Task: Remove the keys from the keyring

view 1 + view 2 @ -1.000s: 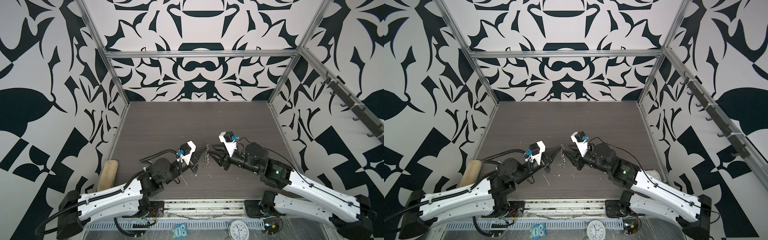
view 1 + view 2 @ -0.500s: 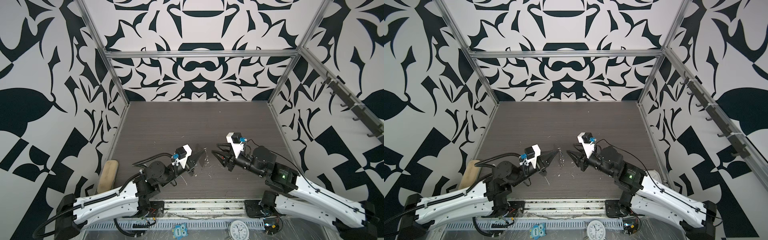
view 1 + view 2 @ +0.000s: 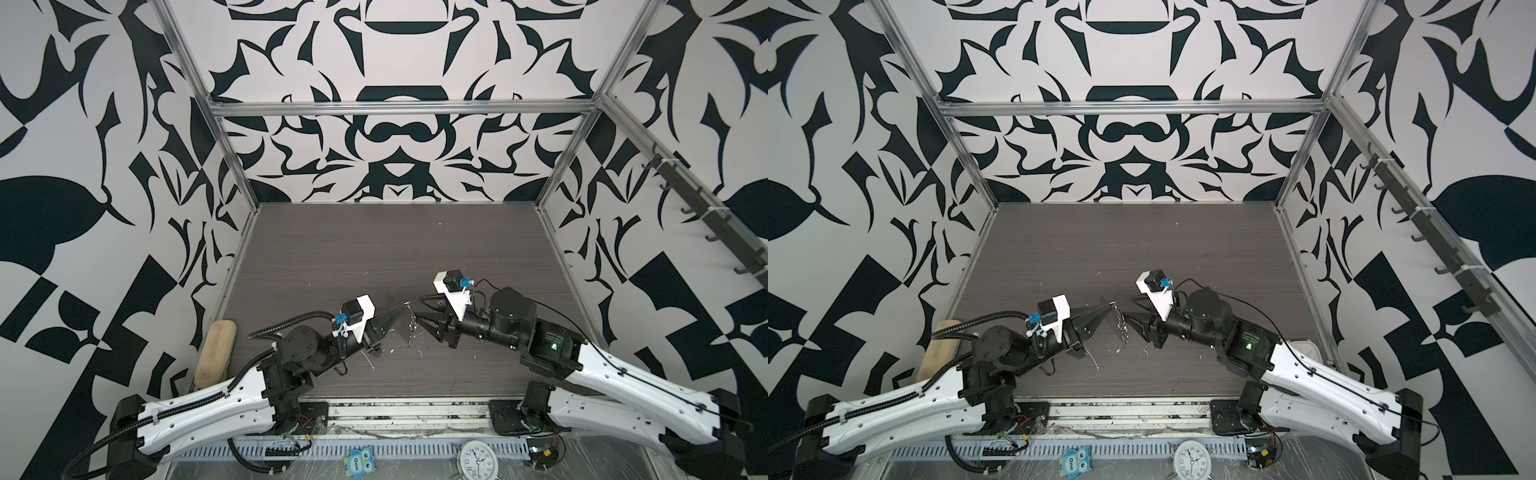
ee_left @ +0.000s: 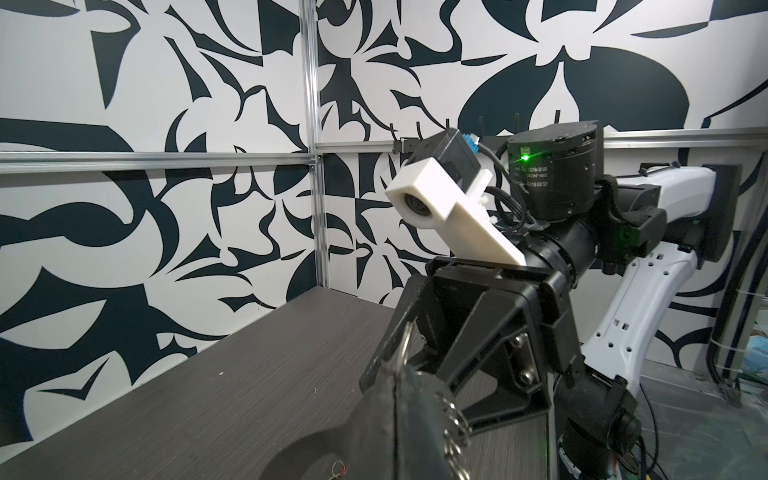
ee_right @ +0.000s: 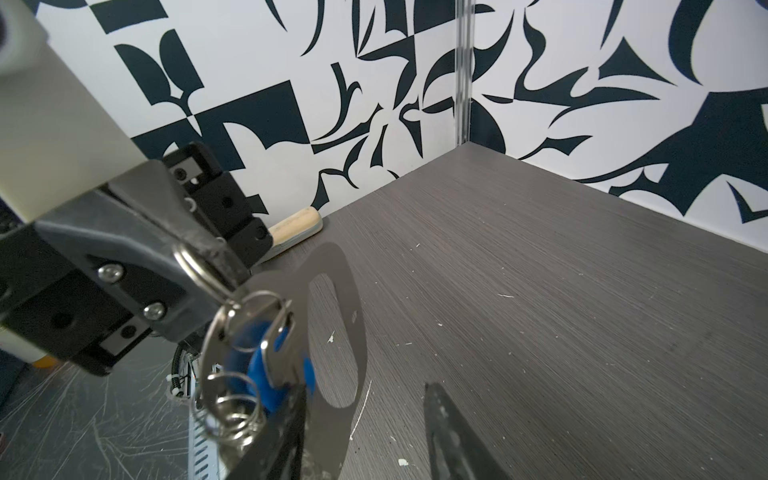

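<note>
The keyring (image 5: 328, 259), a flat silver plate with an oblong slot, hangs edge-down above the table. My left gripper (image 5: 208, 270) is shut on a silver ring at the plate's top corner. A row of small rings (image 5: 232, 411) hangs along the plate's edge, with a blue key (image 5: 259, 374) among them. My right gripper (image 5: 365, 388) is open, one finger beside the blue key and the other clear of the plate. In both top views the keyring (image 3: 402, 322) (image 3: 1112, 316) hangs between the left gripper (image 3: 405, 309) (image 3: 1108, 307) and the right gripper (image 3: 419, 308) (image 3: 1130, 308). A red key (image 4: 340, 471) shows under my left gripper (image 4: 392, 374).
A wooden-backed block (image 3: 216, 353) lies against the left wall. White flecks dot the dark table (image 3: 374, 257). On the front ledge sit a small clock (image 3: 478, 459) and a blue owl toy (image 3: 358, 461). A rail of hooks (image 3: 706, 208) runs along the right wall.
The right gripper drew back to the right, then came in toward the keyring again, its jaws opening wider. The left gripper shifted slightly left and nearer, still holding the keyring.
</note>
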`<state>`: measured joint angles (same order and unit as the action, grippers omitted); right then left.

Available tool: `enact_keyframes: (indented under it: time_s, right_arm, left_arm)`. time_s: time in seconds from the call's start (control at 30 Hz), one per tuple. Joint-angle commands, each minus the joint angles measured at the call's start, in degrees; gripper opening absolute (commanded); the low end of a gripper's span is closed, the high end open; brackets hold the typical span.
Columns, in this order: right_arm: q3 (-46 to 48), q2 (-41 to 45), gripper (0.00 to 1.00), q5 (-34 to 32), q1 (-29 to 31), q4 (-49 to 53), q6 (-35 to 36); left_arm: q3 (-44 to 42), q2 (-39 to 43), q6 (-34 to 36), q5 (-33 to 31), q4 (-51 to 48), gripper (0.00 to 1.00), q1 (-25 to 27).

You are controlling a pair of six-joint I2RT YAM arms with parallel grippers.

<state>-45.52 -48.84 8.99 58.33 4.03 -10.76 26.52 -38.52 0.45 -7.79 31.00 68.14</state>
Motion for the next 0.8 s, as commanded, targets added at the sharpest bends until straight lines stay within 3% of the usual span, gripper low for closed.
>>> enact_keyframes:
  time_s: [0.0,0.3,0.77]
  right_arm:
    - [-3.8,-0.6,0.49,-0.2,1.9,-2.2,2.5]
    - [-5.5,-0.2,0.45,-8.0,6.4,0.8,6.8]
    - [-8.7,4.4,0.41,-9.0,6.5,3.4,8.8]
  left_arm:
    - [-0.7,0.3,-0.4,0.5,1.5,0.00,0.1]
    - [-0.8,0.7,-0.5,0.8,0.8,0.00,0.2]
    - [-0.3,3.0,-0.4,1.9,-2.1,0.00,0.1]
